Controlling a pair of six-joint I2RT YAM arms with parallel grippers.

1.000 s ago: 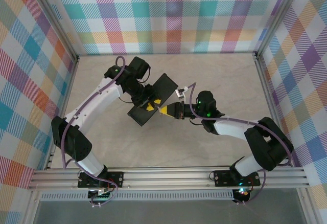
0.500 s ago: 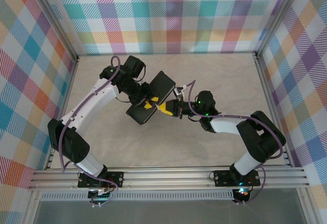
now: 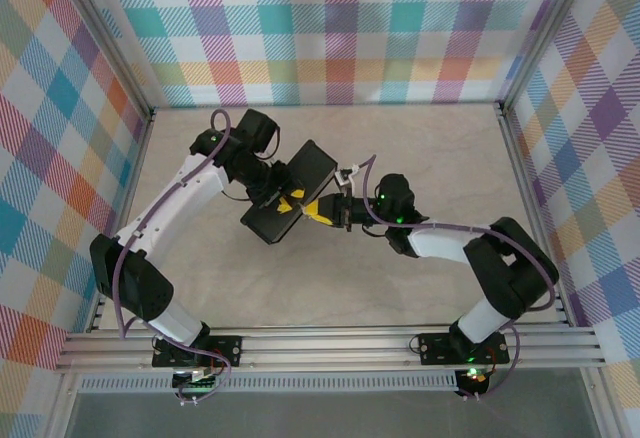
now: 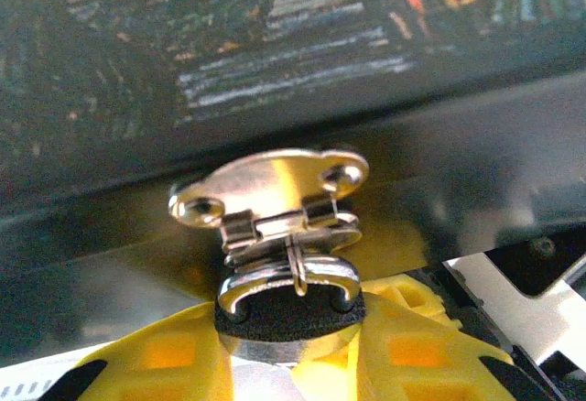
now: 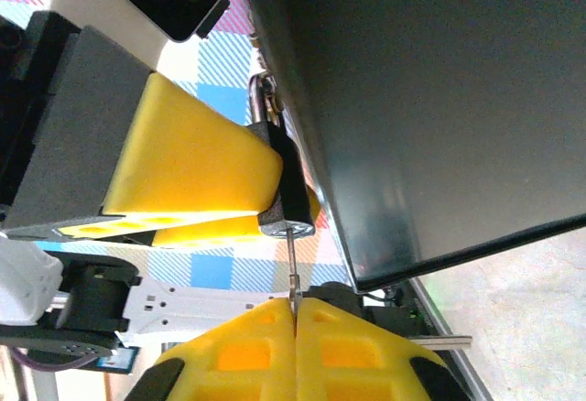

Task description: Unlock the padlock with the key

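The small dark grey padlock [image 4: 288, 317] hangs by its silvery shackle [image 4: 289, 279] from the metal hasp [image 4: 275, 190] of the black box [image 3: 296, 190]. My left gripper [image 4: 293, 357] is shut on the padlock body, with a yellow finger [image 4: 151, 355] on each side. In the right wrist view the padlock [image 5: 291, 190] sits against the box edge. The thin silvery key [image 5: 291, 268] runs straight from its bottom face down into my right gripper [image 5: 295, 311], which is shut on it. From above, the left gripper [image 3: 286, 201] and right gripper [image 3: 320, 210] meet at the box's near edge.
The black box [image 5: 421, 99] is tilted off the table, its starry lid [image 4: 275, 35] close below the left wrist camera. Metal frame rails [image 3: 330, 343] run along the near edge. Checked walls [image 3: 340, 28] enclose the beige table [image 3: 300, 288].
Both grippers and the box have shifted a little left and away from the bases. The right gripper is still shut on the key, and the box has turned slightly.
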